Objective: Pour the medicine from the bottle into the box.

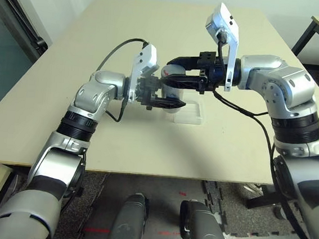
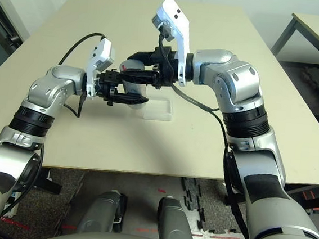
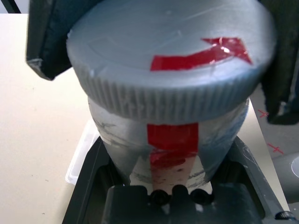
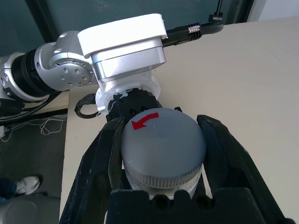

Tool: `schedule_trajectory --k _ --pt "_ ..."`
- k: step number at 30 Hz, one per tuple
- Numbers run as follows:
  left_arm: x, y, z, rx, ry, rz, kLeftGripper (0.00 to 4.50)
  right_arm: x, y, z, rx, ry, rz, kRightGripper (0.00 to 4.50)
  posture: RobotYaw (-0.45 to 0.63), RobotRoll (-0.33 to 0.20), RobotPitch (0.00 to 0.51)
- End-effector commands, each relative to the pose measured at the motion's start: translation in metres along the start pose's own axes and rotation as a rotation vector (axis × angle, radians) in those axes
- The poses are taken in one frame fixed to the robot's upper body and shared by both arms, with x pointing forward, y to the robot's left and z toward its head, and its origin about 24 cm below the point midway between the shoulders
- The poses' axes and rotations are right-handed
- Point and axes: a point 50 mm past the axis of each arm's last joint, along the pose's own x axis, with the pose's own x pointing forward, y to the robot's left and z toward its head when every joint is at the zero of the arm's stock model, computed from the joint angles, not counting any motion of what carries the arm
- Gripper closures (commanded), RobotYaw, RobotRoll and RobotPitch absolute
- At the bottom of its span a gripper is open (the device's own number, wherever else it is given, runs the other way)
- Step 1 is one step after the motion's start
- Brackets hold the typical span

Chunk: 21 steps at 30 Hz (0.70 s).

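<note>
Item 1, the bottle (image 1: 173,79): silver-grey cylinder with a round, ribbed grey cap (image 4: 162,142). The cap's flat top carried a curved red arrow (image 4: 143,120); a strip of red ran down the body below the cap (image 3: 172,145). No brand name or lettering could be read on cap or body. It was held in the air above the middle of the desk (image 1: 117,144), between my two hands, just above and slightly to the left of the box.

Item 2, my right hand (image 1: 172,71): reaching in from the right, its two black fingers (image 4: 100,156) on opposite sides of the bottle's cap, not yet pinching it.

Item 3, my left hand (image 1: 172,103): reaching in from the left, gripping the bottle's body between its fingers. Seen from my left wrist, its dark fingers (image 3: 46,42) stood on either side of the body, below the cap.

Item 4, the box (image 1: 189,112): shallow, clear plastic, square, resting flat on the desk directly beneath and a little to the right of my hands. Its contents could not be made out.
</note>
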Motion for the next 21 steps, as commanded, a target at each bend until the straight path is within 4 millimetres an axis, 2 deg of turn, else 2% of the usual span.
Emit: schedule_trajectory --k 1,10,21 --pt "0.001 -0.001 -0.004 0.001 0.026 -0.004 1.96 0.0 0.003 0.005 -0.027 -0.004 0.016 1.91 0.09 0.0 0.097" --pt "0.001 -0.003 -0.007 0.005 0.039 -0.007 1.96 0.0 -0.004 0.015 -0.018 -0.035 -0.035 1.91 0.09 0.0 0.093" --pt "0.001 -0.006 -0.012 0.005 0.046 -0.006 1.96 -0.006 -0.03 0.022 0.024 -0.047 -0.248 1.91 0.1 0.0 0.084"
